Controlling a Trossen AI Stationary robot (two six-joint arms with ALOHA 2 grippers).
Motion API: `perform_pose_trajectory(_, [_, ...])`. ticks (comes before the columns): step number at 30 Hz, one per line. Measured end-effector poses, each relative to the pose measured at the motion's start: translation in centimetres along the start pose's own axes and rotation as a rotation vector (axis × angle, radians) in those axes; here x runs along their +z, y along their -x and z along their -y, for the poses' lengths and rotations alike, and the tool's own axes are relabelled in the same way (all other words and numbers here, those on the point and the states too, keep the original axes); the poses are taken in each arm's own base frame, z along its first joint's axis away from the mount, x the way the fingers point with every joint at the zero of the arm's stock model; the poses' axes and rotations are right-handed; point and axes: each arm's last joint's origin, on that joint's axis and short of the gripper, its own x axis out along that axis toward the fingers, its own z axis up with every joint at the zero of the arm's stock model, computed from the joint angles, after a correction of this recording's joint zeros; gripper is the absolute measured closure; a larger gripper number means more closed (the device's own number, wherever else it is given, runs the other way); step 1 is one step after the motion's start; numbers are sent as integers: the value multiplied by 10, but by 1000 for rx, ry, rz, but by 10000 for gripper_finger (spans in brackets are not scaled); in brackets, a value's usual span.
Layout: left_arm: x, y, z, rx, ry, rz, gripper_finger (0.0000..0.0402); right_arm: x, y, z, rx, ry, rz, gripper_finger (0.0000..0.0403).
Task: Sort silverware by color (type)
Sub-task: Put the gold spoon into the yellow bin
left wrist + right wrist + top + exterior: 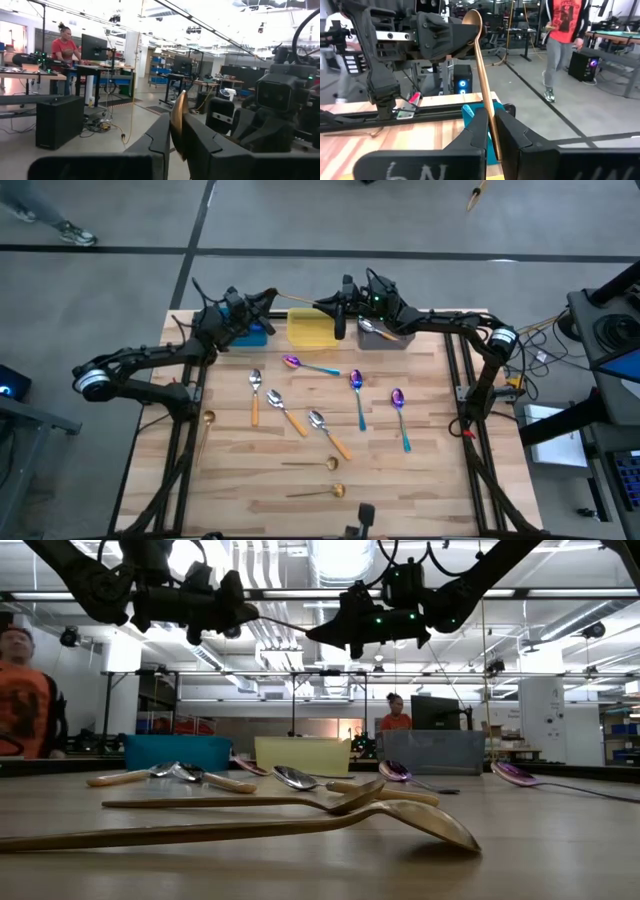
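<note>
Handover in mid-air, above the bins at the far edge of the worktop (300, 470). One gold spoon (481, 65) is spanned between both arms: your left gripper (177, 140) has its jaws pinched on the bowl end, your right gripper (491, 131) has its jaws closed on the handle.

- Both arms grip one rigid spoon. If either arm travels before the other lets go, the spoon gets bent, twisted or levered out of a grip. Release one side fully first.
- The left jaws hold the bowl edge-on (a curved, slick surface). Judged a poor seat; a small tug from the right arm could slide it free unasked.
- The right jaws hold the handle, which is thin and smooth. If that grip is marginal when the left lets go, the spoon may swing bowl-down or drop.
- A drop here lands among the blue bin (248, 337), yellow bin (310, 330) and gray bin (385, 338), quite possibly the wrong one. The gray bin already shows a spoon with an orange handle (377, 331).

The remaining spoons (320, 415) lie scattered across the middle of the worktop, well apart from the handover, with another gold spoon (207, 422) by the left edge.
</note>
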Motion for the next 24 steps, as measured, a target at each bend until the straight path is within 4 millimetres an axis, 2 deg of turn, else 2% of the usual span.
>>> perform_pose_trajectory(13, [-9, 0, -1, 2, -6, -87, 317, -7, 3, 7, -18, -121, -65, 393])
perform_pose_trajectory(21, [-20, 2, -2, 15, -19, -201, 253, -13, 9, 16, -58, -205, -132, 392])
perform_pose_trajectory(24, [-25, 3, -4, 8, -41, -265, 229, -11, 11, 25, -138, -253, -184, 392])
